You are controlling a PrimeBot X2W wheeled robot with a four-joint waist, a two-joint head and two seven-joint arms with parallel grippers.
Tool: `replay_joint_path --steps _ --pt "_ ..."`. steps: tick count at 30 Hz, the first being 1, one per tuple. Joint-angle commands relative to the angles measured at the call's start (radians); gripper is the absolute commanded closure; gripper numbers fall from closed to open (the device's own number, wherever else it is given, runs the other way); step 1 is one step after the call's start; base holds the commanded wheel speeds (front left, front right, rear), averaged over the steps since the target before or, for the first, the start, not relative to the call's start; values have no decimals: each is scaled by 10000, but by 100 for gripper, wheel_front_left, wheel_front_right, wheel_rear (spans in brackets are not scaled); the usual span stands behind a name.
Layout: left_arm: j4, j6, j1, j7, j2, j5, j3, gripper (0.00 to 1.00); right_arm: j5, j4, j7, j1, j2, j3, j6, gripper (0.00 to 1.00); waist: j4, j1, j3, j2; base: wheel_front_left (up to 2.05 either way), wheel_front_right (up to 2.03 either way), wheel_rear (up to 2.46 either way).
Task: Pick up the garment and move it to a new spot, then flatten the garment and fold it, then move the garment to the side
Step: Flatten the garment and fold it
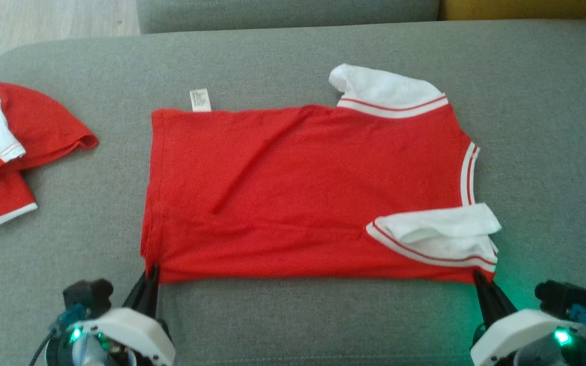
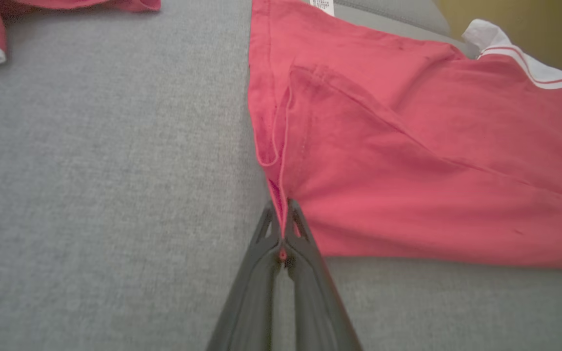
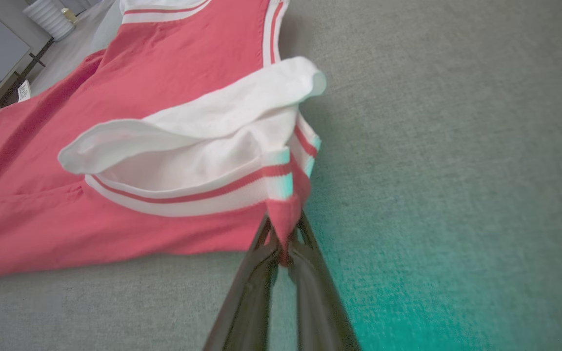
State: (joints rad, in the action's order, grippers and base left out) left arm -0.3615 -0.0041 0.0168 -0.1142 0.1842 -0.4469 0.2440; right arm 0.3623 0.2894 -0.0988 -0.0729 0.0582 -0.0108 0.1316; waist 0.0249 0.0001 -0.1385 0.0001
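Note:
A red garment (image 1: pixel 298 193) with white sleeves and striped white trim lies spread flat across the grey sofa cushion (image 1: pixel 293 315). Its hem faces left and its neck faces right. My left gripper (image 1: pixel 151 272) is shut on the near hem corner; the left wrist view shows red cloth pinched between the dark fingers (image 2: pixel 283 229). At the near right corner, below the folded white sleeve (image 1: pixel 440 231), my right gripper (image 1: pixel 477 277) is shut on the garment (image 3: pixel 164 97), with a red tip of cloth caught between its fingers (image 3: pixel 286 234).
A second red and white garment (image 1: pixel 3 147) lies crumpled at the cushion's left edge. A white label (image 1: pixel 200 99) sticks out from the far hem. The sofa back (image 1: pixel 288 12) runs along the top, with pale floor (image 1: pixel 44 25) at far left.

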Motion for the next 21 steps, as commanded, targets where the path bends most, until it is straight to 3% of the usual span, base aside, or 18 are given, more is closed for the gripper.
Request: replay_joint_path --steps 1,10,11,12,13,14,21 --pt "482 141 -38 120 296 -80 -432 100 43 -502 -62 -104 42 59 -9 100 -37 -1 103 -1 0 0 0" --pt "1134 369 -931 934 444 -335 -372 100 153 -965 -472 -1036 -61 -341 -9 100 -84 -1 449 -1 0 0 0" --pt "1154 408 -977 978 458 -328 -364 100 145 -1011 -434 -1066 -65 -314 -9 71 -99 -1 479 -1 0 0 0" --pt "1165 481 -1021 1028 438 -341 -371 52 105 -1021 -425 -1080 -68 -310 -9 0 -123 -1 501 -1 0 0 0" --pt "1165 481 -1021 1028 438 -341 -371 52 105 -1021 -425 -1080 -68 -310 -9 0 -123 -1 501 -1 0 0 0" --pt "1240 597 -1095 1057 367 -340 -344 0 -51 -1100 -281 -1009 -72 -358 -9 0 -155 -1 554 -1 0 0 0" --pt "1896 1030 -1144 197 185 -37 -437 0 -817 -1906 589 -537 -64 -155 -9 0 -208 -1 661 -1 0 0 0"
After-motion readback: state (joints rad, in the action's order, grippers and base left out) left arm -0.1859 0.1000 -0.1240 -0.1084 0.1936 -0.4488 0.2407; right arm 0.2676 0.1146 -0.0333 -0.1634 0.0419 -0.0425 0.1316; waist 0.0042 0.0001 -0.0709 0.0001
